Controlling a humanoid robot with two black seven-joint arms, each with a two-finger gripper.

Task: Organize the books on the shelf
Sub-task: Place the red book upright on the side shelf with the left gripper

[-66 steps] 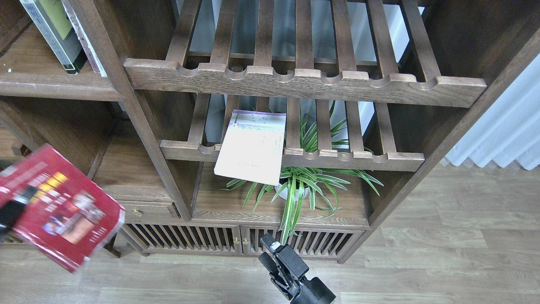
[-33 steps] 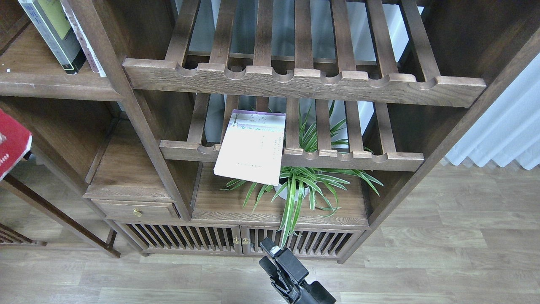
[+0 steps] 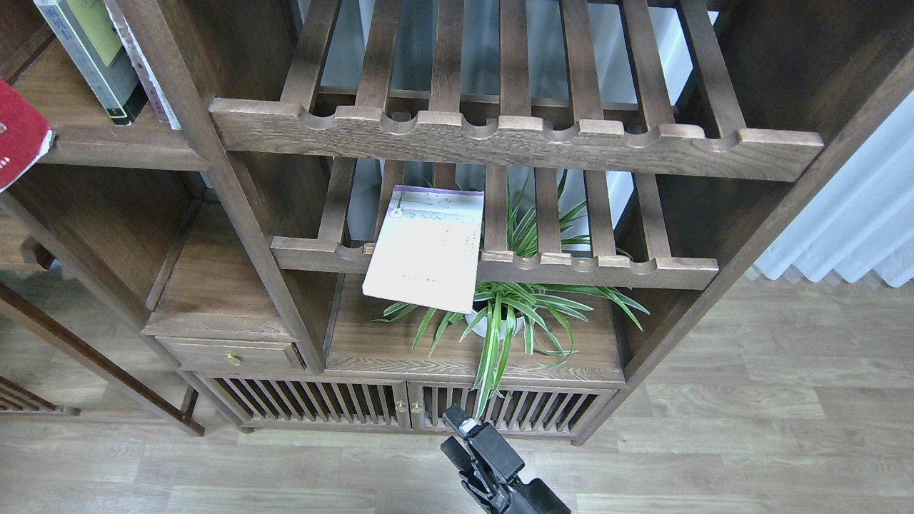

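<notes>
While the cabinet is filling most of the frame, these are the notes, largest thing first.

Cabinet (image 3: 235, 214): dark-brown wood, running from the upper left of the frame to the lower centre, with slatted doors along its base.
Upper rack (image 3: 514, 139): slatted, with a scalloped front rail, spanning the top centre.
Lower rack (image 3: 593, 270): same build, sitting at mid-frame under the upper one.
Shelf (image 3: 107, 146): flat solid board with a rounded front edge, lying at the upper left.
Pale book (image 3: 426, 250): lavender-white paperback, lying flat on the lower rack at frame centre, tilting slightly, its near edge overhanging the front rail.
Plant (image 3: 510, 314): green striped leaves in a small white pot, standing on the board below the lower rack, partly behind the pale book.
Green-and-grey book (image 3: 89, 53): standing on the shelf at the top left, leaning; a thin light-spined book is touching it on its right.
Red book (image 3: 18, 135): only a corner is showing at the left edge, overlapping the left end of the shelf; what is holding it is out of frame.
Right gripper (image 3: 468, 435): black, poking up at the bottom centre over the floor, well apart from every book; seen end-on, so I cannot tell how far the fingers are parted.
Left gripper: out of frame.
</notes>
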